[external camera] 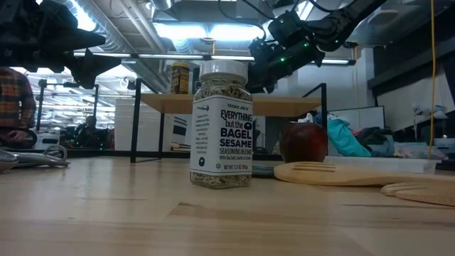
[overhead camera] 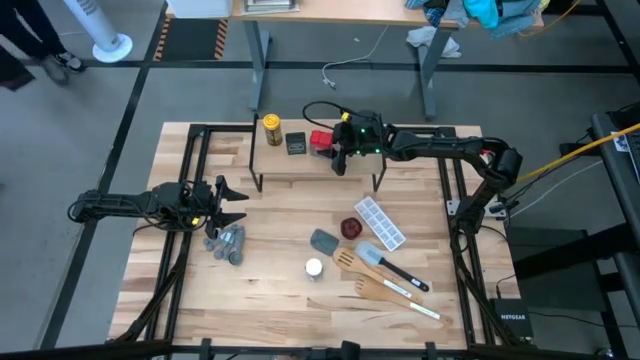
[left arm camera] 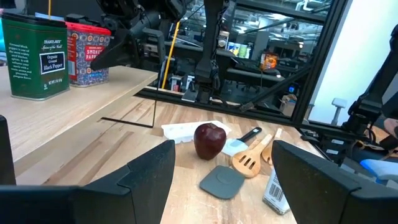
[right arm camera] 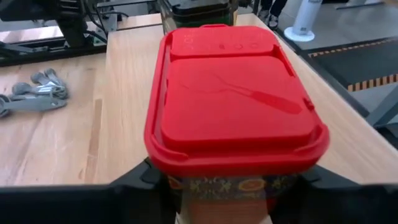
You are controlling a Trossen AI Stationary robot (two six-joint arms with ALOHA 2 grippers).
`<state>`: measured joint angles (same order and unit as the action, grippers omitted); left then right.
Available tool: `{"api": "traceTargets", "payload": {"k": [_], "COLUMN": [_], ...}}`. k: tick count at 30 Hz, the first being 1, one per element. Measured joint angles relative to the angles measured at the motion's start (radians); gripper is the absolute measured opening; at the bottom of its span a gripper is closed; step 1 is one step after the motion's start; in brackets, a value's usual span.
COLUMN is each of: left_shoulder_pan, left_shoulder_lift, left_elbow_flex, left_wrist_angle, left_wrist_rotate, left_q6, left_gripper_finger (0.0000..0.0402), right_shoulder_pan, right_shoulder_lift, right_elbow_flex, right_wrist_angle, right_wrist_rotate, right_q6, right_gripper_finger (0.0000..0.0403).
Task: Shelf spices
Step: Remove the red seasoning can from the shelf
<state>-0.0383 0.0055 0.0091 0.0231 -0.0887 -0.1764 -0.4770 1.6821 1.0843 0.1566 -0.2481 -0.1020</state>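
The shelf stands at the table's far middle, on thin black legs. On its top board stand the yellow-lidded amber jar, the dark square tin and the red square tin. My right gripper is at the red tin, whose lid fills the right wrist view. The white-capped jar stands upright on the table's near middle and is close in the low view. My left gripper is open and empty at the table's left, above the tabletop. My right gripper has the red square tin between its two fingers, on the tin's two opposite side walls just under the lid's rim. The fingers come slanting down from the table's right. The tin stands upright, its bottom on the shelf top.
Grey measuring spoons lie just near my left gripper. Right of centre lie a dark red round thing, a white tray, a grey square piece and wooden utensils. A person shows beyond the table.
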Motion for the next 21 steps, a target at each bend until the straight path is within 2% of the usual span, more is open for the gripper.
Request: {"api": "traceTargets", "payload": {"k": [11,21], "left_shoulder_pan": [0.000,0.000], "left_shoulder_lift": [0.000,0.000], "left_elbow_flex": [0.000,0.000], "left_wrist_angle": [0.000,0.000], "left_wrist_rotate": [0.000,0.000], "left_q6": [-0.007,-0.012], "left_gripper_finger": [0.0260,0.0260], "right_shoulder_pan": [0.038,0.215], "right_shoulder_lift": [-0.017,-0.134], "right_elbow_flex": [0.000,0.000], "right_wrist_angle": [-0.006,-0.131], "right_wrist_rotate": [0.004,0.118], "right_q6": [0.070,0.069], "right_gripper_finger": [0.0171,0.0171]}}
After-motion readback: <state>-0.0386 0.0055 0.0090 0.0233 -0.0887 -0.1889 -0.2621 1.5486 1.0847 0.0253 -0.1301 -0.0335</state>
